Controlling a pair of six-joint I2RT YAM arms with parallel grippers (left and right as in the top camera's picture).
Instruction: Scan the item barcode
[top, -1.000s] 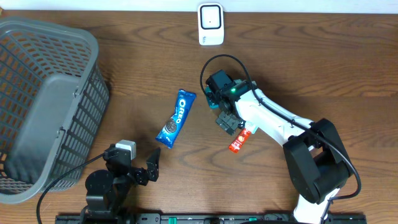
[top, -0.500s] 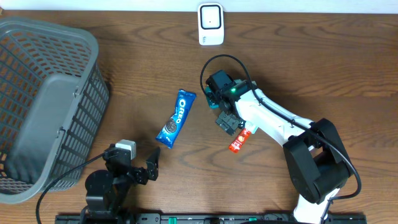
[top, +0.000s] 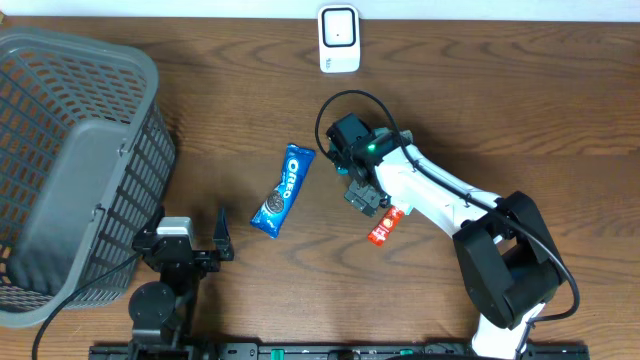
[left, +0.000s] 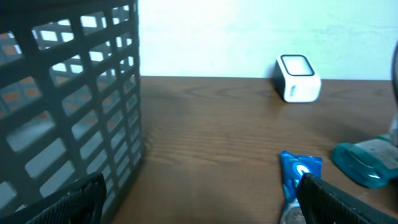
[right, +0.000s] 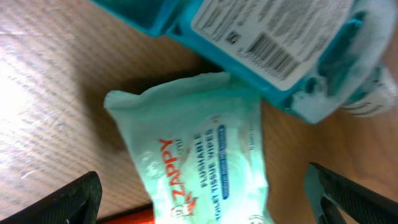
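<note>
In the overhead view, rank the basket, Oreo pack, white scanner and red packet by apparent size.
1. Basket, by far largest.
2-3. Oreo pack and white scanner: pack longer, scanner wider, too close to rank.
4. Red packet, smallest, though partly hidden.

Basket (top: 80, 160) at the table's (top: 520, 90) left end. Scanner (top: 339, 38) at far edge, centre. Oreo pack (top: 283, 190) mid-table, right of basket. Wipes (right: 199, 149) further right; labelled pack (right: 267, 37) against their far edge; small packet (top: 384, 226) just beside, on the near side.
</note>
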